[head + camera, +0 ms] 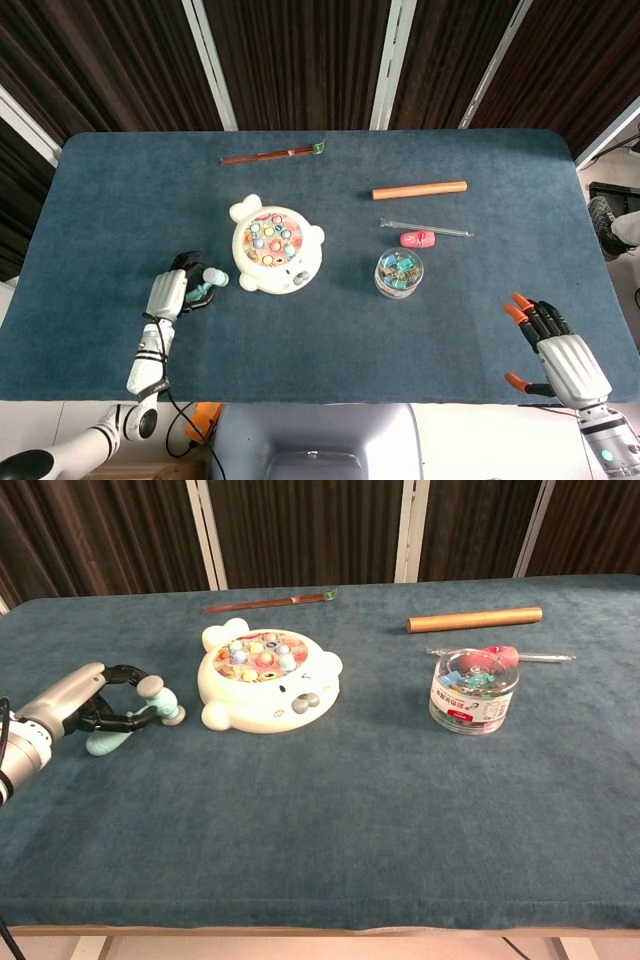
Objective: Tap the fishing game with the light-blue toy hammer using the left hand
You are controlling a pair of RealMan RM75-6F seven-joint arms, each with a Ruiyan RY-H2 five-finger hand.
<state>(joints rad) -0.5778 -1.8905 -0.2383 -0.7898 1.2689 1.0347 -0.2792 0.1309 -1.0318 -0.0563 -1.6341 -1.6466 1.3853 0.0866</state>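
Note:
The white fishing game (275,248) (265,678), with coloured fish in its round top, sits left of the table's middle. The light-blue toy hammer (207,285) (150,712) lies just left of it, head toward the game, handle end on the cloth. My left hand (170,293) (75,705) is at the hammer's handle with its fingers arched wide apart around it, no firm grip showing. My right hand (560,350) rests at the near right edge with its fingers spread and nothing in them; only the head view shows it.
A clear jar of coloured clips (399,273) (475,690) stands right of the game. Behind it lie a pink toy (417,239), a thin glass rod (425,228) and an orange-brown stick (420,189). A dark red stick with a green tip (272,155) lies at the far side.

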